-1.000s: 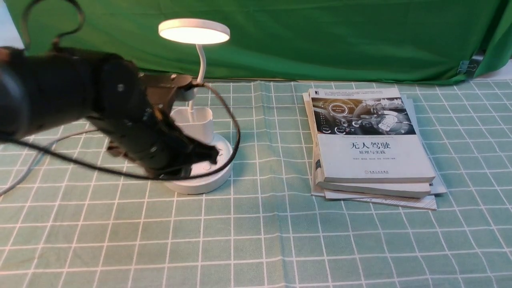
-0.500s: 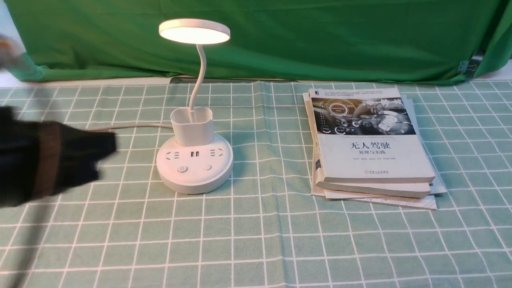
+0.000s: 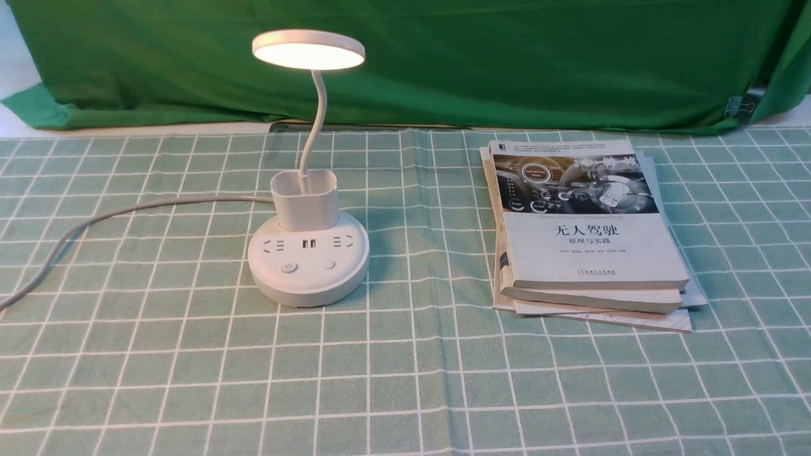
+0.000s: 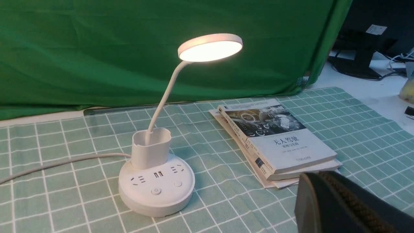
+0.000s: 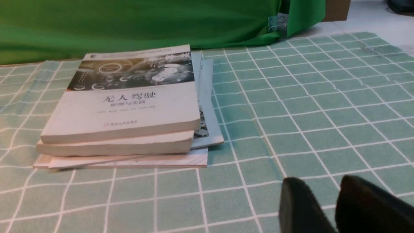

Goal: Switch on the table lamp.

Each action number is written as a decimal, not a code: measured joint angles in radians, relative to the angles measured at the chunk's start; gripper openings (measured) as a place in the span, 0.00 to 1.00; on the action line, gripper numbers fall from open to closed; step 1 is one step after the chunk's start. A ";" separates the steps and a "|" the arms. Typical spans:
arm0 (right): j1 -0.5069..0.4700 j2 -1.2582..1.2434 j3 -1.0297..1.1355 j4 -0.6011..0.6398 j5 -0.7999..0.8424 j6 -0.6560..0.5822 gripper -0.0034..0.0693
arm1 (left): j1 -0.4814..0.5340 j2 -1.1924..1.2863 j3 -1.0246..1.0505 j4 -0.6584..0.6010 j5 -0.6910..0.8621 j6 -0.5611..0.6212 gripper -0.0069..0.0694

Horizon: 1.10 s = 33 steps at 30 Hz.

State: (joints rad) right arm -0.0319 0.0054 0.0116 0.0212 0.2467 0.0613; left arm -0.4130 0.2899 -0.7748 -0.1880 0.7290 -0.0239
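The white table lamp (image 3: 308, 269) stands left of centre on the checked cloth, its disc head (image 3: 308, 49) glowing. Two buttons (image 3: 289, 267) sit on the front of the round base, below the sockets and the cup holder (image 3: 303, 199). Neither arm shows in the front view. In the left wrist view the lamp (image 4: 156, 192) is lit, and my left gripper (image 4: 318, 177) hangs well back from it with its fingers pressed together on nothing. My right gripper (image 5: 323, 182) hovers over bare cloth, a narrow gap between its fingertips, near the books.
A stack of books (image 3: 586, 234) lies right of the lamp. The lamp's grey cord (image 3: 127, 209) runs off to the left edge. A green backdrop (image 3: 507, 63) closes off the back, held by a clip (image 3: 738, 104).
My left arm, which was over the lamp's base a second ago, has pulled back to the left and out of the front view. The lamp stays lit.
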 joint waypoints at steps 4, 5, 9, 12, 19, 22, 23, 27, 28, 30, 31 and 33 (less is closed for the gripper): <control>0.000 0.000 0.000 0.000 0.000 0.000 0.38 | 0.000 -0.001 0.001 0.000 0.002 0.000 0.09; 0.000 0.000 0.000 0.000 0.000 0.000 0.38 | 0.000 -0.001 0.003 0.000 0.002 0.001 0.09; 0.000 0.000 0.000 0.000 0.001 0.000 0.38 | 0.011 -0.044 0.080 0.056 -0.116 0.024 0.09; 0.000 0.000 0.000 0.000 0.001 0.000 0.38 | 0.070 -0.105 0.188 0.099 -0.251 0.024 0.09; 0.000 0.001 0.000 0.000 0.000 0.000 0.38 | 0.313 -0.284 0.563 0.220 -0.692 0.003 0.09; 0.000 0.001 0.000 0.000 0.001 0.000 0.38 | 0.372 -0.289 0.719 0.224 -0.856 -0.051 0.09; 0.000 0.001 0.000 0.000 0.001 0.000 0.38 | 0.380 -0.289 0.756 0.221 -0.860 -0.076 0.09; 0.000 0.001 0.000 0.000 0.001 0.000 0.38 | 0.378 -0.290 0.778 0.207 -0.671 -0.120 0.09; 0.000 0.001 0.000 0.000 0.000 0.000 0.38 | 0.377 -0.290 0.780 0.195 -0.608 -0.125 0.09; 0.000 0.001 0.000 0.000 0.000 0.000 0.38 | 0.374 -0.290 0.780 0.174 -0.531 -0.118 0.09; 0.000 0.001 0.000 0.000 0.000 0.000 0.38 | 0.372 -0.290 0.780 0.168 -0.500 -0.091 0.09; 0.000 0.001 0.000 0.000 0.000 0.000 0.38 | 0.369 -0.290 0.780 0.150 -0.484 -0.050 0.09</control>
State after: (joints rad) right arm -0.0319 0.0065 0.0116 0.0212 0.2469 0.0613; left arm -0.0436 -0.0004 0.0049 -0.0380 0.2445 -0.0739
